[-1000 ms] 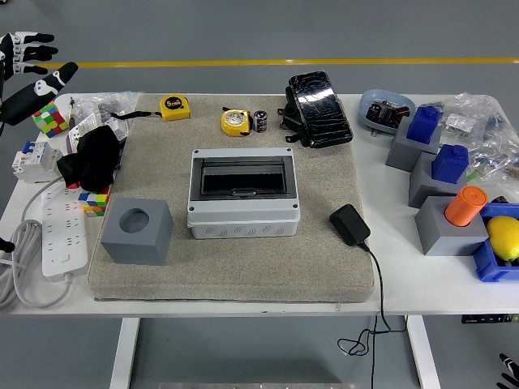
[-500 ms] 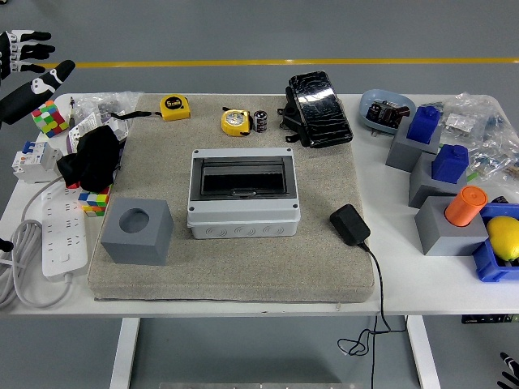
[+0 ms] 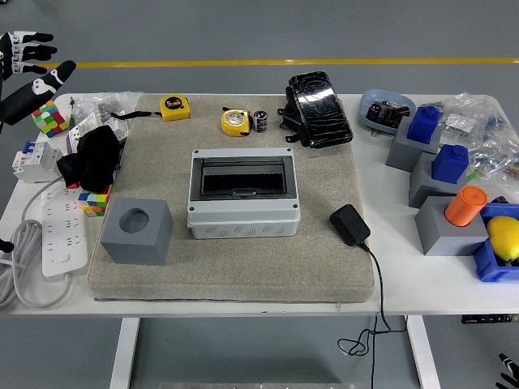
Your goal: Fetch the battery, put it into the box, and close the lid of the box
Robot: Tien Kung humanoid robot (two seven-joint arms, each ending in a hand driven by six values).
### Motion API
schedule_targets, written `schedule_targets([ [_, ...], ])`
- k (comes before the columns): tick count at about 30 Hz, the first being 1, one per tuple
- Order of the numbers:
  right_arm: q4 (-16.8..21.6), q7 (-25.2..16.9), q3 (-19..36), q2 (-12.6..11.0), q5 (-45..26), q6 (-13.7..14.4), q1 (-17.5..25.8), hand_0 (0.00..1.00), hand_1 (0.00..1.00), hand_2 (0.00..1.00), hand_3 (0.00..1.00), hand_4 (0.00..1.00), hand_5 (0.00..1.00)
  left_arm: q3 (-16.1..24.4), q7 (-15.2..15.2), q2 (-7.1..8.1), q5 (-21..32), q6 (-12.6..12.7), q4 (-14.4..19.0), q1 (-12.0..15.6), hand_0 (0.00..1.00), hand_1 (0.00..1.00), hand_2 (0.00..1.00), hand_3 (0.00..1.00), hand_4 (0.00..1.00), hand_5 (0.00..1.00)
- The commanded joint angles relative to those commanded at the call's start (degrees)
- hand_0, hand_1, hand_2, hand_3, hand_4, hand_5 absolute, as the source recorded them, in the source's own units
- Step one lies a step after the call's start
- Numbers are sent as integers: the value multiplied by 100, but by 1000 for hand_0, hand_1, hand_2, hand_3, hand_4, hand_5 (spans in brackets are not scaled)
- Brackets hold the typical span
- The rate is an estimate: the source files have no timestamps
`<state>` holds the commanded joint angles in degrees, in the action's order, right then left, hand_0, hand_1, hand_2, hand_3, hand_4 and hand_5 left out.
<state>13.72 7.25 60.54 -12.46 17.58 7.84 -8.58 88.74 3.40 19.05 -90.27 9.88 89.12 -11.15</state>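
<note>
Over the last second the left robot hand (image 3: 28,77), fingers spread and empty, has only drifted slightly at the far left corner, so nothing on the desk (image 3: 243,301) has changed. The battery (image 3: 260,121) stands far from it, beyond the box (image 3: 243,193), whose dark lid (image 3: 242,176) lies flat.

Setting: robotics lab or test hall. Grey sealed floor (image 3: 203,32) with a yellow painted line (image 3: 284,61), as in an industrial bay. White height-adjustable bench (image 3: 422,300) carries a beige foam mat (image 3: 235,267), grey 3D-printed fixture blocks (image 3: 136,231), a power strip (image 3: 63,235), tape measures (image 3: 174,106) and bagged parts (image 3: 478,113).
</note>
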Motion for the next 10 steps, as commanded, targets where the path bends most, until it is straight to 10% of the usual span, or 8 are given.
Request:
schedule_targets([
  [10, 7, -9, 15, 11, -1, -6, 1, 630, 656, 648, 541, 951, 458, 18, 6, -11, -2, -4, -19, 12, 524, 659, 650, 694, 998, 650],
])
